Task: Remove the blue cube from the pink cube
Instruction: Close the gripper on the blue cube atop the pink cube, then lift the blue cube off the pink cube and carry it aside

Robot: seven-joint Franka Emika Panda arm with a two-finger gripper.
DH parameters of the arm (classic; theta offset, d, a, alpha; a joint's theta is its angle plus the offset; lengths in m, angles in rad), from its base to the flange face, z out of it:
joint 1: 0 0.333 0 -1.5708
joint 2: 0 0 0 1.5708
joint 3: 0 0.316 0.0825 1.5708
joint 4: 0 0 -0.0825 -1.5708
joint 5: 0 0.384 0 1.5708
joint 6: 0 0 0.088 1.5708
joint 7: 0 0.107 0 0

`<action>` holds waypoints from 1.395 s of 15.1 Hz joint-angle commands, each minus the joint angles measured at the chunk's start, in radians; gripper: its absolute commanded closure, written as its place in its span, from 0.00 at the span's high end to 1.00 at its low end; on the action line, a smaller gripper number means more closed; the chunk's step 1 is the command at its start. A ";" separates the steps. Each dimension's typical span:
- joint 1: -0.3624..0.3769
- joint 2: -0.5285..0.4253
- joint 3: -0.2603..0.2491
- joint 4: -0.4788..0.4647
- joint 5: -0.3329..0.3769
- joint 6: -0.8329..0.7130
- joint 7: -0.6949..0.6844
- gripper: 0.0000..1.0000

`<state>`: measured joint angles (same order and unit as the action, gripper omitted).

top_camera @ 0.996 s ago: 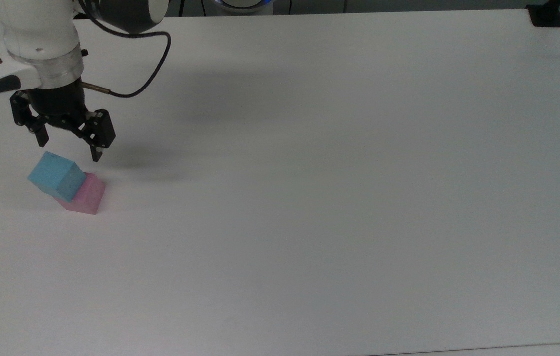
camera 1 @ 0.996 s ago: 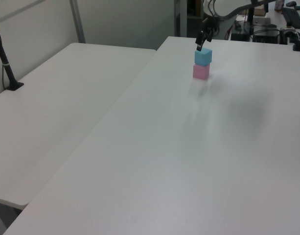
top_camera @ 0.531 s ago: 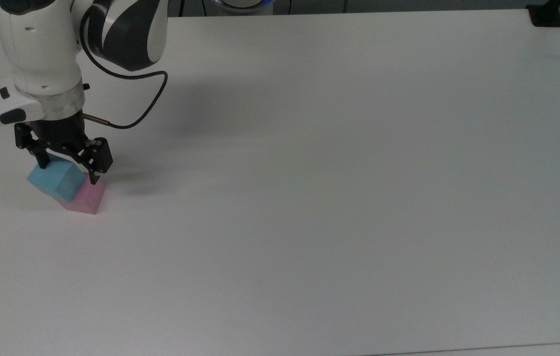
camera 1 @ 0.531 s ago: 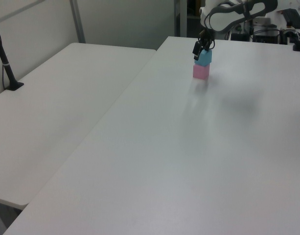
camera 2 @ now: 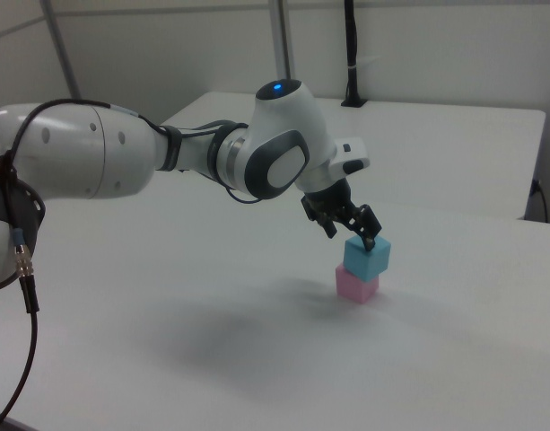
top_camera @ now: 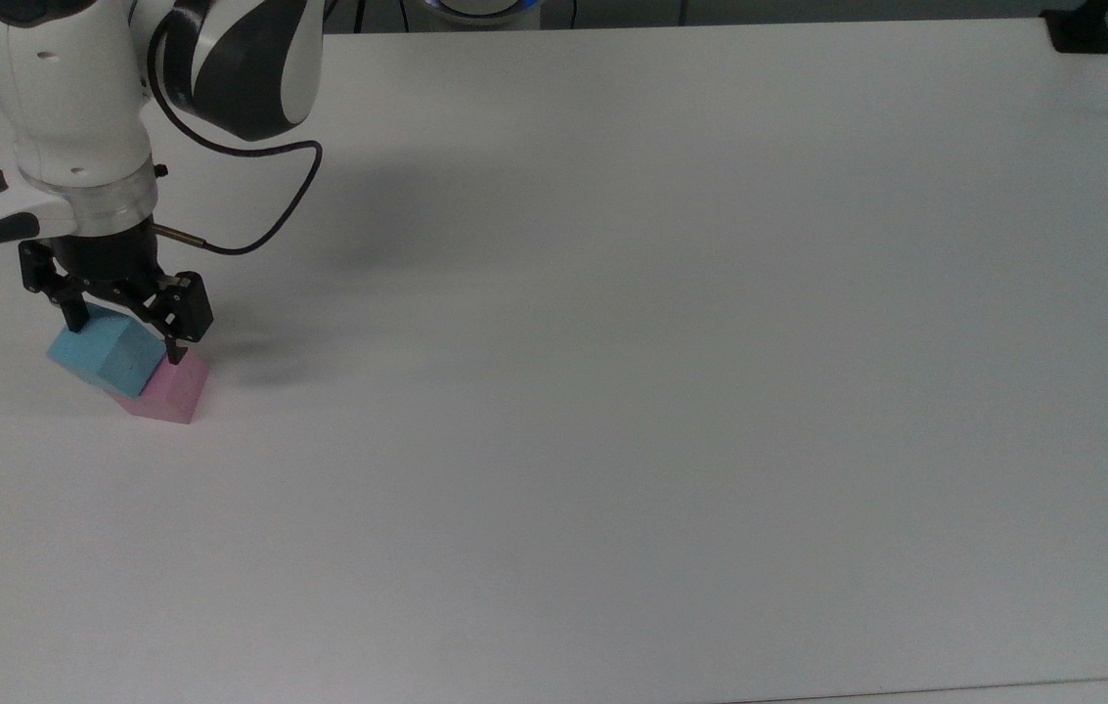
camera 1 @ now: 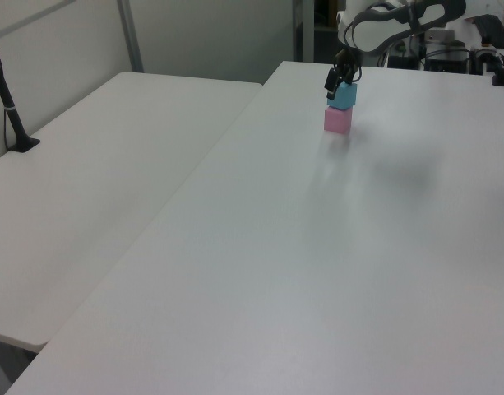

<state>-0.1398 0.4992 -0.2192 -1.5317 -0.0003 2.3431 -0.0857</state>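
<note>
The blue cube [top_camera: 102, 350] sits on top of the pink cube [top_camera: 172, 391] near the top view's left edge, turned a little askew on it. My gripper [top_camera: 123, 342] has come down over the stack, with one black finger over the blue cube's top and the other off its side. The jaws are open. In the right view the blue cube [camera 2: 368, 259] still touches the pink cube [camera 2: 355, 285], with the gripper [camera 2: 351, 235] just above. In the left view the blue cube [camera 1: 344, 99] and the pink cube [camera 1: 337, 122] stand at the far end of the table.
The white table [top_camera: 612, 342] stretches wide toward the top view's right. A second white table [camera 1: 95, 164] adjoins it on the left view's left, with a black post [camera 1: 9, 107] clamped to it. A black cable [top_camera: 260, 230] loops off my wrist.
My gripper dropped from above the stack onto the blue cube and its fingers stayed open, one of them over the cube's top. The blue cube shifted slightly toward the top view's left.
</note>
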 commanded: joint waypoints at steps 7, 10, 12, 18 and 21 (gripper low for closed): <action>0.008 -0.005 -0.009 0.025 0.010 0.016 0.040 1.00; 0.005 0.004 -0.022 0.013 0.010 0.016 0.021 1.00; -0.001 0.009 -0.029 0.010 0.011 0.018 0.009 1.00; -0.003 0.022 -0.031 -0.011 0.016 0.018 -0.014 0.98; 0.000 0.019 -0.031 -0.012 0.025 0.018 -0.049 0.38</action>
<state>-0.1463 0.5302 -0.2433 -1.5263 -0.0002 2.3434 -0.0820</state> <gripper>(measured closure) 0.070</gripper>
